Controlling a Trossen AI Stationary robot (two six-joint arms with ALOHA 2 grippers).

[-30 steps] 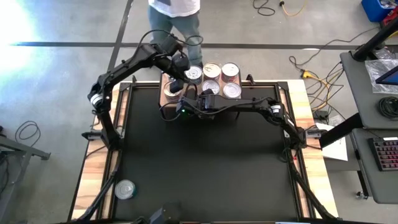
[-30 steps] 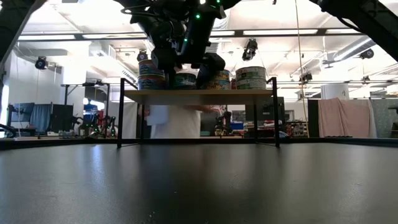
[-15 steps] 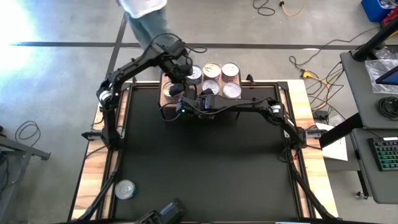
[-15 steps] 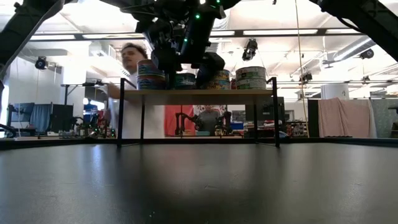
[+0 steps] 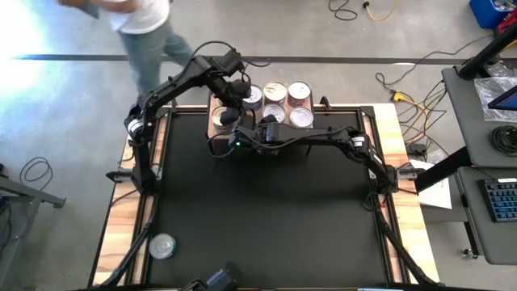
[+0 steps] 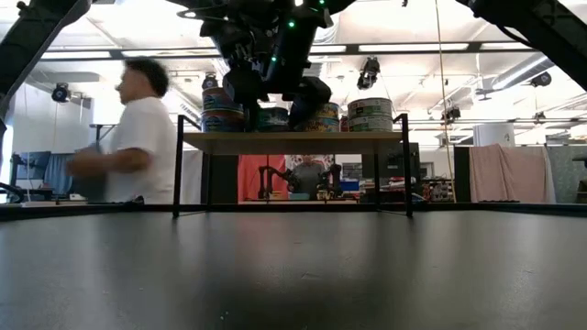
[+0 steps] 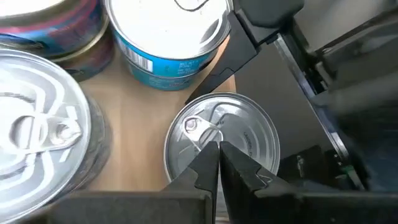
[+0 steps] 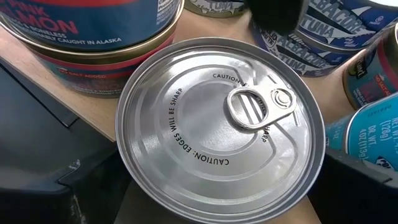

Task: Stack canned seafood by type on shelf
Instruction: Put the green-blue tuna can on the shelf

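Observation:
The shelf [image 6: 367, 142] stands at the table's far edge with several canned seafood tins on it, some stacked [image 5: 275, 91]. A silver-lidded tin [image 8: 221, 127] sits at the shelf's near edge, partly past the board's edge. My right gripper [image 8: 217, 186] is open, one finger on either side of this tin. My left gripper [image 7: 218, 148] is shut, its tips over the tin's lid beside the pull tab [image 7: 199, 127]. A blue-labelled tin [image 7: 168, 37] stands next to it. My left gripper comes slanting down from the far left, with its shut tips over the lid [image 7: 242, 134] near the pull tab; I cannot tell whether they touch it. My right gripper's fingers [image 8: 364, 186] stand close to the tin's side wall; I cannot tell whether they touch it.
A single tin [image 5: 162, 246] lies on the black mat near the table's near left corner. Stacked salmon tins [image 8: 87, 37] and tuna tins [image 8: 336, 37] crowd the shelf just beyond the silver-lidded tin. A person [image 6: 138, 128] moves behind the table on the left.
My left gripper has tipped more steeply down over the shelf's left end and stays shut. The person behind the table has walked toward the left. My right arm has kept still.

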